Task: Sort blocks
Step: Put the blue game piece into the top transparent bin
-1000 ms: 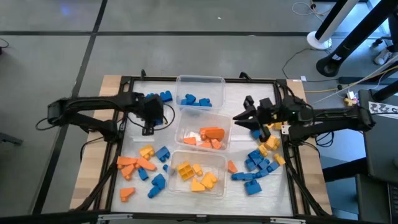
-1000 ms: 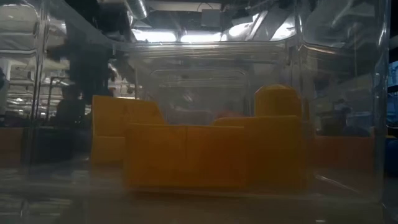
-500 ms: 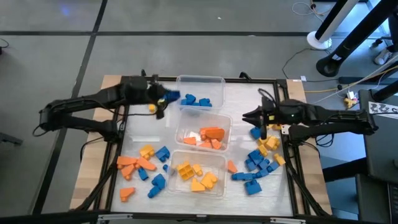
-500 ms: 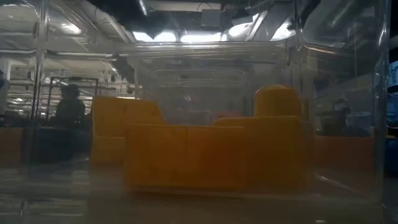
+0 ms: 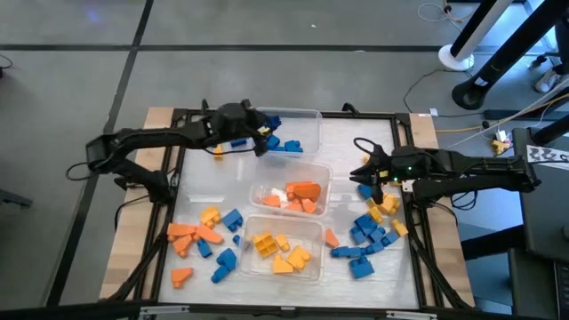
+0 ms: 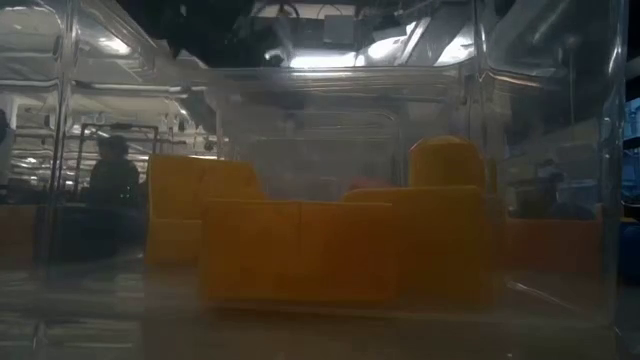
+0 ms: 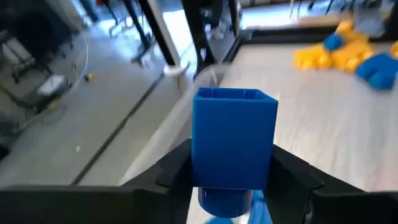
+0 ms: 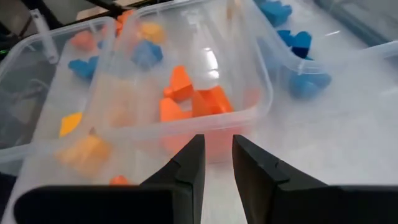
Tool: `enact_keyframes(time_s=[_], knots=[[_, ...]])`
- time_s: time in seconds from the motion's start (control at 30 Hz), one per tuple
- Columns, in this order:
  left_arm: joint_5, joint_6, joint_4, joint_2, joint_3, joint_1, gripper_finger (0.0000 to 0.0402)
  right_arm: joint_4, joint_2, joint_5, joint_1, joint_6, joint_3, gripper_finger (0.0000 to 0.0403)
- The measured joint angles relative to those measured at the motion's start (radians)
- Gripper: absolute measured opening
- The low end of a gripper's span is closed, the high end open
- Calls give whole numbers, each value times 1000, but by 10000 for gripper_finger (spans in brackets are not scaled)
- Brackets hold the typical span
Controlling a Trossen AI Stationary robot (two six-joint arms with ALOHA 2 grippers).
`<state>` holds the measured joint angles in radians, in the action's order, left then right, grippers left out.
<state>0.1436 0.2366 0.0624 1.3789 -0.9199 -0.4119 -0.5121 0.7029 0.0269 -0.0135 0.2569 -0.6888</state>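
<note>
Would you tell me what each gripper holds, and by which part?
Left gripper grips a blue block by its lower sides. Right gripper holds nothing.

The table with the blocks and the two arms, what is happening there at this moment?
The robot is sorting blocks by colour into three clear tubs. The left tool holds a blue block over the left edge of the far tub, which has blue pieces. The right tool is empty, beside the middle tub of orange pieces. Many blocks lie unsorted on the table.
</note>
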Motion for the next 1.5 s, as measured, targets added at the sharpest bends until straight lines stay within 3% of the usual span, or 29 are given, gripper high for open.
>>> enact_keyframes(time_s=[0.27,0.47,0.67,0.83,0.93,1.03,1.3,1.5], knots=[[44,-92,6,39,0,5,222,0,0,-95,0,5,0,81],[44,-105,6,35,0,5,235,0,12,-171,0,99,0,86],[45,-101,6,35,0,5,236,2,80,-331,0,163,0,149],[44,-100,6,35,0,5,237,2,164,-525,2,175,0,202],[44,-100,6,35,0,5,237,1,217,-655,2,299,0,213],[44,-101,5,35,0,5,237,-2,256,-713,6,440,0,212],[44,-110,2,35,0,5,237,-93,314,-663,125,584,0,190],[44,-108,2,34,0,5,237,-113,319,-482,256,771,0,180]])
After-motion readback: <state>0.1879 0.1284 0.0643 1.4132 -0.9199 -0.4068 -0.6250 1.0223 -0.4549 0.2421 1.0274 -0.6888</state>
